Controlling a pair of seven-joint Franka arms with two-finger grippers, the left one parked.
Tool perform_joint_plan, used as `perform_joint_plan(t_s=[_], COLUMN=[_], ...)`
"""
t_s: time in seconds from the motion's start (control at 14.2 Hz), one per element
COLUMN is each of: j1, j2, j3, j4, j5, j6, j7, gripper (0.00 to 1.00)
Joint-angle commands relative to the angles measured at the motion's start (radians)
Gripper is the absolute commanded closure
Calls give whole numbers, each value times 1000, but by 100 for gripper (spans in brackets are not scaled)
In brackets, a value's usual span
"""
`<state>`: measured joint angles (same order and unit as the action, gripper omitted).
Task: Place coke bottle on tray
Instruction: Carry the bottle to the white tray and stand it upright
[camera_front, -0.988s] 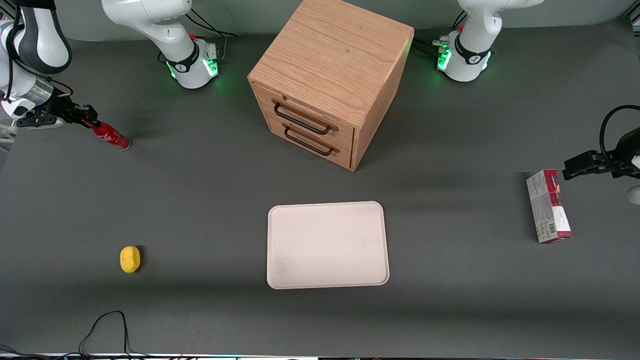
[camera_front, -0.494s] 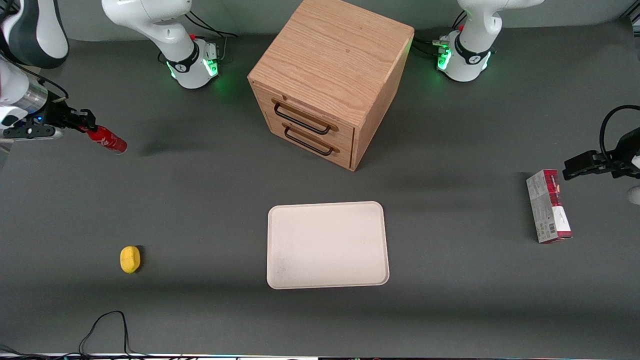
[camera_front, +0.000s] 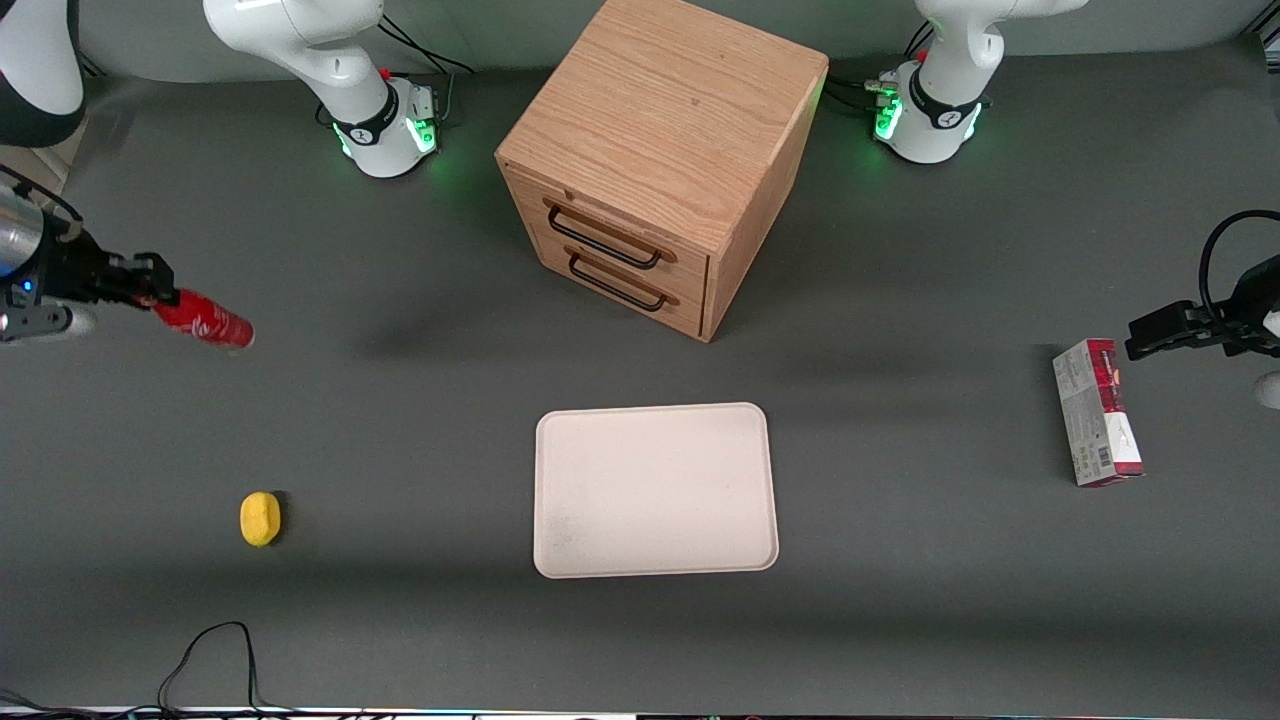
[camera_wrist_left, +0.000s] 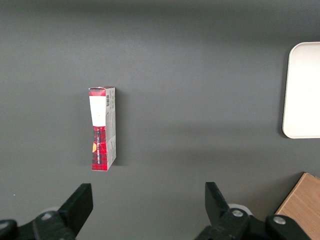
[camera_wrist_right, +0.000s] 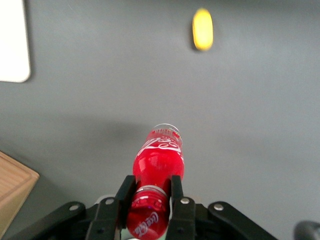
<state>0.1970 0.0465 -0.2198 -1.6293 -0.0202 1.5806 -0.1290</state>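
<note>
My right gripper (camera_front: 152, 295) is shut on the cap end of the coke bottle (camera_front: 204, 322), a slim red bottle with white script. It holds the bottle upright above the table, toward the working arm's end. In the right wrist view the two black fingers (camera_wrist_right: 176, 187) clamp the bottle (camera_wrist_right: 159, 158) at its neck, base pointing away. The cream-white tray (camera_front: 655, 490) lies flat in the table's middle, nearer the front camera than the cabinet. It holds nothing. One tray corner shows in the right wrist view (camera_wrist_right: 13, 45).
A wooden drawer cabinet (camera_front: 655, 160) stands farther from the front camera than the tray. A yellow lemon-like object (camera_front: 260, 519) lies nearer the camera than the bottle. A red-and-grey carton (camera_front: 1097, 412) lies toward the parked arm's end. A black cable (camera_front: 205, 655) loops at the front edge.
My gripper has lifted the bottle off the table and moved it nearer the front camera. The bottle's shadow has slid toward the cabinet.
</note>
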Motion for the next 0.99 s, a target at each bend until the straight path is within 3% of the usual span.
perform_joint_plan(t_s=[0.0, 0.21, 0.35, 0.64, 0.92], j1=[-5, -7, -7, -4, 50], j2=[157, 343, 447, 594, 731], j3=[94, 210, 296, 440, 479], j4=[298, 605, 719, 749, 747], j5=[49, 59, 59, 53, -48], j6=[-117, -200, -185, 22, 229], j7=[67, 136, 188, 230, 247], gripper=[100, 100, 100, 96, 96])
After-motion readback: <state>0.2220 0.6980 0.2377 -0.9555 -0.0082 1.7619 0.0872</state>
